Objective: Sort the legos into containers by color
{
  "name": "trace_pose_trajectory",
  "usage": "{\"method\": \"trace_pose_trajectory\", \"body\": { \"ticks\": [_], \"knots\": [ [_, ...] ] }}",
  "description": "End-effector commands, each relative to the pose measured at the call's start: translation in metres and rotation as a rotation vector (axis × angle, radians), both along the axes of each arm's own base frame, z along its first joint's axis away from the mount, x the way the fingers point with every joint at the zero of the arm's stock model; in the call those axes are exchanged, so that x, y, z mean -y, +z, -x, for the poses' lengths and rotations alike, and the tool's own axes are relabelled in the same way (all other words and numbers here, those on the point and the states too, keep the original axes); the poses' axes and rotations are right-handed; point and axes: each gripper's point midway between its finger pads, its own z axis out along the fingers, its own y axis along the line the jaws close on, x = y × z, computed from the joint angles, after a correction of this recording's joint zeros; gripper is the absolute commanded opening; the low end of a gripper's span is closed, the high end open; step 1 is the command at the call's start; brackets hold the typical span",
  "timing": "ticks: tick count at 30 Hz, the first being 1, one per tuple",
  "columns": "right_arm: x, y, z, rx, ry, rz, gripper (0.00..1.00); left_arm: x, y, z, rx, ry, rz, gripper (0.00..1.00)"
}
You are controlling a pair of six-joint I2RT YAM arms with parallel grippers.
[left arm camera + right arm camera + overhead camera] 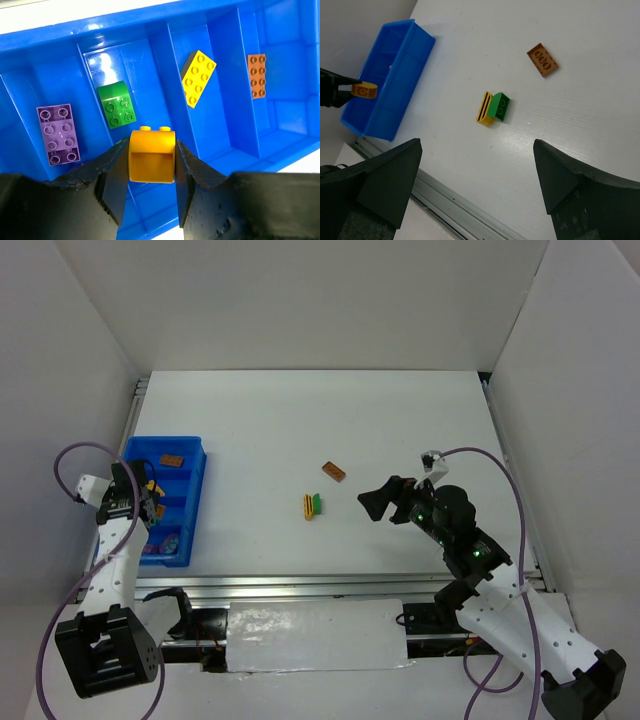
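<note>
My left gripper (pixel 152 172) is shut on a yellow-orange lego (pixel 152 155) and holds it above the blue tray of containers (pixel 160 45). Below it, separate compartments hold a purple lego (pixel 58 134), a green lego (pixel 116 104), a yellow lego (pixel 198 78) and a brown-orange lego (pixel 256 76). In the top view the left gripper (pixel 148 502) hangs over the tray (pixel 197 490). On the table lie a yellow lego (pixel 484 108) touching a green lego (pixel 499 106), and a brown-orange lego (pixel 542 59) farther back. My right gripper (pixel 477 170) is open and empty, short of that pair.
White walls close in the table on the left, back and right. A metal rail (pixel 300 588) runs along the near edge. The right arm (pixel 470 550) reaches in from the lower right, with its gripper (pixel 375 502) to the right of the loose legos.
</note>
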Motion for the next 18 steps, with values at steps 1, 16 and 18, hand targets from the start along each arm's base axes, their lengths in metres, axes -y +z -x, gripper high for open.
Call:
{"method": "trace_pose_trajectory", "body": {
  "ticks": [1, 16, 18],
  "knots": [
    [-0.003, 0.016, -0.002, 0.055, 0.013, -0.022, 1.00, -0.009, 0.007, -0.003, 0.044, 0.048, -0.030, 0.00],
    [-0.003, 0.013, -0.004, 0.043, 0.013, -0.008, 1.00, -0.011, -0.003, 0.005, 0.023, 0.079, -0.031, 0.19],
    [-0.002, 0.013, -0.003, 0.045, 0.010, -0.010, 1.00, -0.010, -0.003, 0.005, 0.025, 0.080, -0.029, 0.29]
  ]
}}
